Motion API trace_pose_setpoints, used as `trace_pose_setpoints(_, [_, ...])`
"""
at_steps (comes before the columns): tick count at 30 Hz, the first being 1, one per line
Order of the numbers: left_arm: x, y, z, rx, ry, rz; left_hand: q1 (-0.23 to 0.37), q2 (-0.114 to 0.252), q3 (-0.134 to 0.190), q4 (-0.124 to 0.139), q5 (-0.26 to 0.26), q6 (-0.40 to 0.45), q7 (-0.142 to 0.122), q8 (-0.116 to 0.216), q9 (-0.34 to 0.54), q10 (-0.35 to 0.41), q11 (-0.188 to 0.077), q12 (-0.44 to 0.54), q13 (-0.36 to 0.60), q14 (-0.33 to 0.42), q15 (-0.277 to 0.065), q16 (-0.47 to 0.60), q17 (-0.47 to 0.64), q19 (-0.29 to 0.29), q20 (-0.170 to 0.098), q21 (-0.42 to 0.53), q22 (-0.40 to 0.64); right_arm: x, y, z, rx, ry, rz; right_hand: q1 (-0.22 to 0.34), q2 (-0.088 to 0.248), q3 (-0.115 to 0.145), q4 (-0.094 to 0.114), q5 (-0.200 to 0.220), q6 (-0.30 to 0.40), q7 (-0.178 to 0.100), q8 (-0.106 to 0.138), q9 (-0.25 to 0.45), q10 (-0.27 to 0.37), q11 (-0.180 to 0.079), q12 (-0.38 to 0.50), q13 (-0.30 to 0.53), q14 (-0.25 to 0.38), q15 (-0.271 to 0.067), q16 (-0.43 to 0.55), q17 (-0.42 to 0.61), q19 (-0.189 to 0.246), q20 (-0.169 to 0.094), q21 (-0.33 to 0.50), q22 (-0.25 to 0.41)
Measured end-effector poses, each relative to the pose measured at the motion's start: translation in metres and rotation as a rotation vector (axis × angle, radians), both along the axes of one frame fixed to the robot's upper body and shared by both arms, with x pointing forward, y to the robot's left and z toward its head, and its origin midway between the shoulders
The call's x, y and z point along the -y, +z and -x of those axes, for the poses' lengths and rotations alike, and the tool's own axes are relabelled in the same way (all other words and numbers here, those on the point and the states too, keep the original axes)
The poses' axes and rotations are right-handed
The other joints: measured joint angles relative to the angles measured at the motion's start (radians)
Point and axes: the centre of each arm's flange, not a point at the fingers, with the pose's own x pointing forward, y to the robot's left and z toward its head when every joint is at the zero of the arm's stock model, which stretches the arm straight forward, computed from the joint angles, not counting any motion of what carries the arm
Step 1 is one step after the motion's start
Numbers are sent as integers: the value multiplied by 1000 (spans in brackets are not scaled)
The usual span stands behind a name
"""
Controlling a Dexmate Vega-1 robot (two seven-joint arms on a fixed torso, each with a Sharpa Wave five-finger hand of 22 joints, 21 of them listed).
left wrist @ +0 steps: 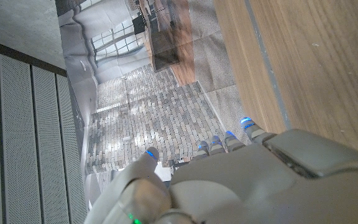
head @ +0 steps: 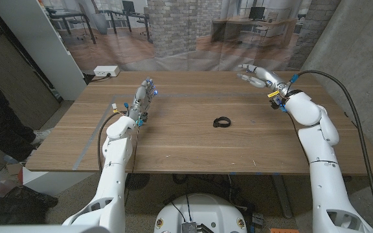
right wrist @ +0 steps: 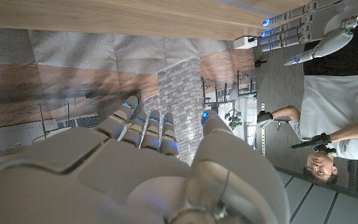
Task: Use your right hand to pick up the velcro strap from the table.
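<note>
A small black velcro strap point(head: 222, 122), curled into a loop, lies on the wooden table point(head: 193, 145) near its middle. My right hand point(head: 256, 74) hovers over the far right of the table, well behind and to the right of the strap, fingers spread and holding nothing. In the right wrist view the back of the right hand point(right wrist: 135, 168) shows with fingers apart. My left hand point(head: 142, 98) stands over the far left part of the table, fingers extended and empty; the left wrist view shows the left hand point(left wrist: 229, 180) from behind.
A white power strip point(head: 106, 71) lies on the table at its far left corner. A printed backdrop hangs behind the table. A person point(right wrist: 328, 140) in a white shirt with black gloves stands off to the side, and my left hand point(right wrist: 303, 22) also appears there.
</note>
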Motion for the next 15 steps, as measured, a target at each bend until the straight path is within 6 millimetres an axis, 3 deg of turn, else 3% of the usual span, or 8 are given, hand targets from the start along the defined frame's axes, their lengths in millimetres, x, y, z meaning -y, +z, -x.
trace_pose_setpoints(15, [-1,-1,3,3,1,0,0,0,-7,-1,0,0,0,0,0,0,0,0,0,0,0,0,0,0,0,0,0,-7,0,4,-14,-57,107,16,2,3,-19,0,14,-4,0,0,16,-5,0,0,18,-7,0,0,21,-7,6,0])
